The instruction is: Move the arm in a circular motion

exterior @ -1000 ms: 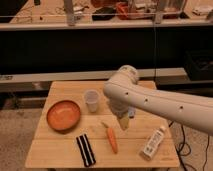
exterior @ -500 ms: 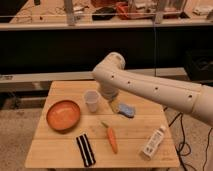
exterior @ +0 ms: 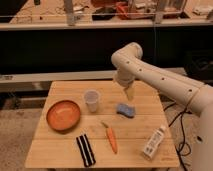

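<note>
Nearest me, along the front edge of the wooden table (exterior: 60, 152), a small black object with pale stripes (exterior: 85, 149) lies flat, running roughly front to back. Just right of it sits a carrot (exterior: 111, 138), its green end pointing away toward the table's middle. At the front right corner a small white bottle (exterior: 154, 142) lies tilted, its cap end aimed toward the back right, well apart from the carrot.

Farther in, on the left side, an orange bowl (exterior: 63, 115) rests on the boards, standing open side up. Near its right rim, but not touching it, a clear plastic cup (exterior: 91, 100) stands upright. To the right of the cup, close to the table's centre, lies a blue sponge (exterior: 125, 110).

Above the sponge and a little behind it hangs the gripper (exterior: 129, 93), a beige tapering tip pointing downward over the back half of the table, clear of the sponge and the cup. Whether its jaws are spread or pressed together, I cannot tell from where I stand. It holds nothing that I can make out.

The arm (exterior: 160, 82) comes in from the right edge as a thick glossy white tube, climbs leftward to a bulbous joint above the rear of the table, then bends down to the beige tip.

Behind the table runs a dark shelf unit (exterior: 75, 50) with a pale rail, and cluttered items on top, too indistinct to name.
</note>
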